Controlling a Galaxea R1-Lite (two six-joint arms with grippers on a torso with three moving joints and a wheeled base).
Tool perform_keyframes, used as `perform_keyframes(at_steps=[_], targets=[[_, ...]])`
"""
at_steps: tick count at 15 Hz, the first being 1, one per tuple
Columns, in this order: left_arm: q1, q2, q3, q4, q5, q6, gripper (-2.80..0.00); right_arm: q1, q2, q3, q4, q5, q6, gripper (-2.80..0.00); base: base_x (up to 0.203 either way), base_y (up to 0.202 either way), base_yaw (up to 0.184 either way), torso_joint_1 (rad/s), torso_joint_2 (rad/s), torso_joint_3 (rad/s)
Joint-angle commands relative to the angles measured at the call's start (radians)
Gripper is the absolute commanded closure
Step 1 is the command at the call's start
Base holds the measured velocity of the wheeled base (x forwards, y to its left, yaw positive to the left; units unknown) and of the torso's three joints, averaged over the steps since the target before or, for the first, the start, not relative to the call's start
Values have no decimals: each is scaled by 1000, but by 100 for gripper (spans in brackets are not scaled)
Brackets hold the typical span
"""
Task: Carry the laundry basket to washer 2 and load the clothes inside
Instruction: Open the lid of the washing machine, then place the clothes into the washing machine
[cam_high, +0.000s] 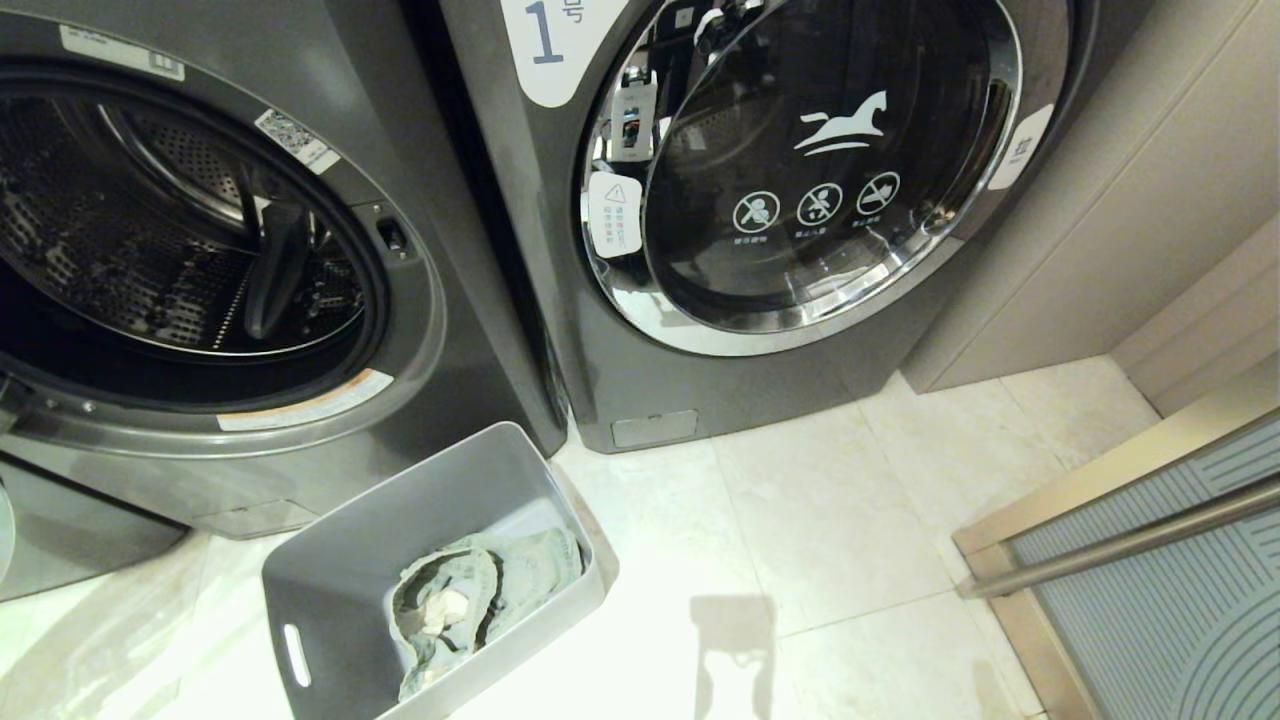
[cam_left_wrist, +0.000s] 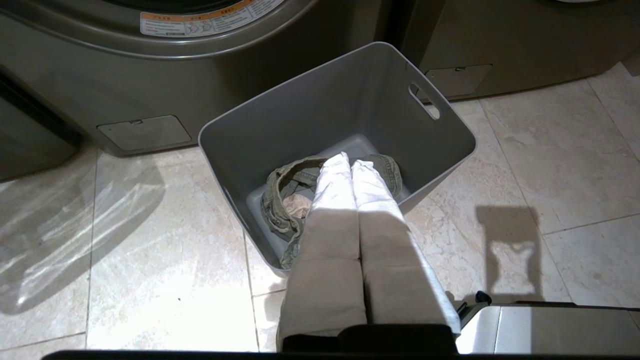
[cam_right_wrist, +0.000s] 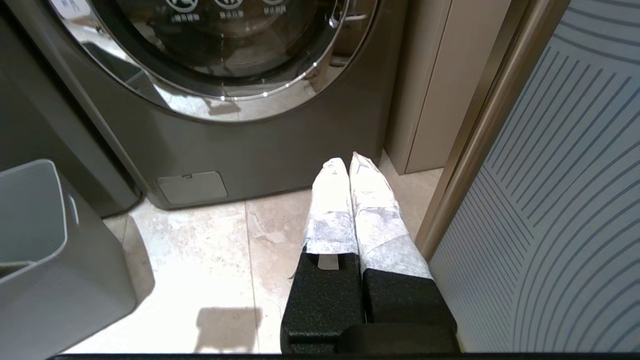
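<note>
Grey plastic, the laundry basket (cam_high: 340, 570) sat on the tiled floor (cam_high: 830, 520) just in front of the open-doored washer (cam_high: 200, 250) on the robot's left, whose number was out of view; beside it stood a shut washer labelled "1" (cam_high: 800, 170). The clothes (cam_high: 480, 590) lay bunched in the basket's bottom. The left end effector (cam_left_wrist: 350, 162) hung above the basket with its padded fingers (cam_left_wrist: 332, 190) pressed together, holding nothing; the right end effector (cam_right_wrist: 347, 167) was likewise closed and empty, poised over bare floor near the sliding door frame (cam_right_wrist: 475, 125). The chief risk seemed to be a closed end effector descending onto the fabric and merely pushing it flat. A shallow pinch on a single fold could also let the bundle slip and drop short of the drum, onto the floor.
</note>
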Motion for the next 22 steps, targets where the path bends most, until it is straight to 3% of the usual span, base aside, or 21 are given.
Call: perform_keyframes(at_steps=[1, 13, 22], targets=[[0, 2, 0, 0, 0, 0, 0, 0, 1, 40, -1, 0, -4, 0, 0, 0, 0, 0, 0, 0], [0, 2, 0, 0, 0, 0, 0, 0, 1, 40, -10, 1, 10, 0, 0, 0, 5, 0, 0, 0], [0, 2, 0, 0, 0, 0, 0, 1, 1, 40, -11, 1, 12, 0, 2, -6, 167, 3, 1, 2]])
